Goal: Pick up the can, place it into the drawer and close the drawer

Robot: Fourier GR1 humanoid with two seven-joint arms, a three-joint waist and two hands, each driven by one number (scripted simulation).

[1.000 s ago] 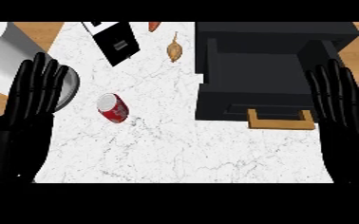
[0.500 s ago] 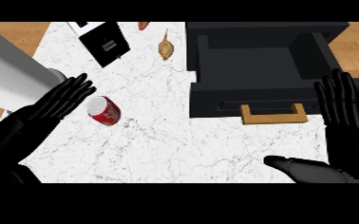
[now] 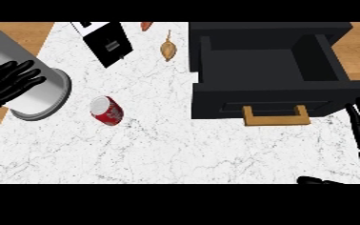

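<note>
The place is a kitchen. A white marble-patterned desk point(image 3: 175, 143) fills most of the head view, with wooden floor showing past its far left and far right corners. Toward the desk's right edge sits a black drawer point(image 3: 271, 71), pulled open, with a tan wooden handle point(image 3: 275, 116) on its front. At the left edge stands a grey metal pot point(image 3: 35, 93). Near the far edge lie a black box point(image 3: 107, 43) and a brown dried food item point(image 3: 168, 48).
</note>
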